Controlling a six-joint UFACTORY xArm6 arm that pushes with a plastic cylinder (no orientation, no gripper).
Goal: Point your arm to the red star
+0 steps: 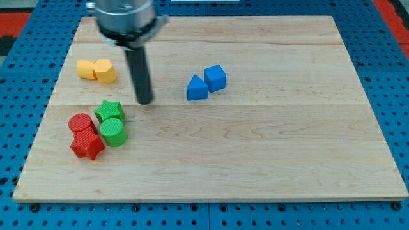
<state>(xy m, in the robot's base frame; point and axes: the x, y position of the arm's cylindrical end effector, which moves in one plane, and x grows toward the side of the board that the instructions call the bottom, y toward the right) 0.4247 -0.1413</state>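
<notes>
The red star [88, 145] lies at the view's lower left on the wooden board [255, 147], touching a red cylinder [81, 123] just above it. My tip [146, 101] is moving just over the board, up and to the right of the red star, just right of a green star [109, 111]. A green cylinder [114, 132] sits between my tip and the red star, touching the red star's right side.
Two yellow blocks [96, 69] lie together at the upper left. A blue triangular block [197, 88] and a blue cube [215, 77] sit side by side near the middle top. A blue pegboard [396, 76] surrounds the board.
</notes>
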